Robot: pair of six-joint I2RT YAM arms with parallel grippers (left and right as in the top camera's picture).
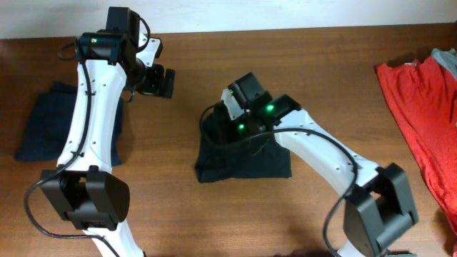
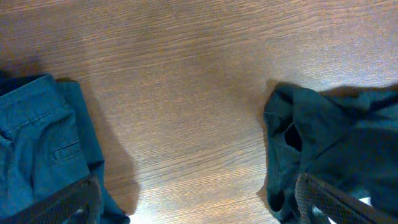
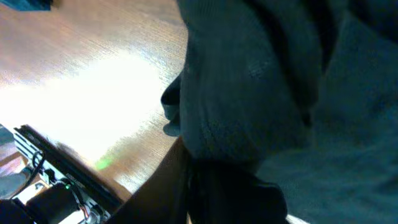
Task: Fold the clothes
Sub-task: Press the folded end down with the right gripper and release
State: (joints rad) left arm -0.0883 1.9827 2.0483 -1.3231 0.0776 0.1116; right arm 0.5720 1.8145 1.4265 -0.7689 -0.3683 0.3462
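Observation:
A black T-shirt (image 1: 246,158) lies folded into a small block at the middle of the table. Its left edge stands bunched up under my right gripper (image 1: 220,123). In the right wrist view dark cloth (image 3: 280,93) fills the right half of the picture and hides the fingers, so a grip cannot be made out. My left gripper (image 1: 158,80) hovers open over bare wood to the shirt's upper left. Its fingers (image 2: 68,205) frame empty table, with the shirt (image 2: 329,137) on one side and a navy garment (image 2: 31,137) on the other.
The navy garment (image 1: 50,121) lies flat at the left, partly under the left arm. A red garment (image 1: 421,107) is spread at the right edge. Bare wooden table (image 1: 171,164) lies between the navy garment and the black shirt.

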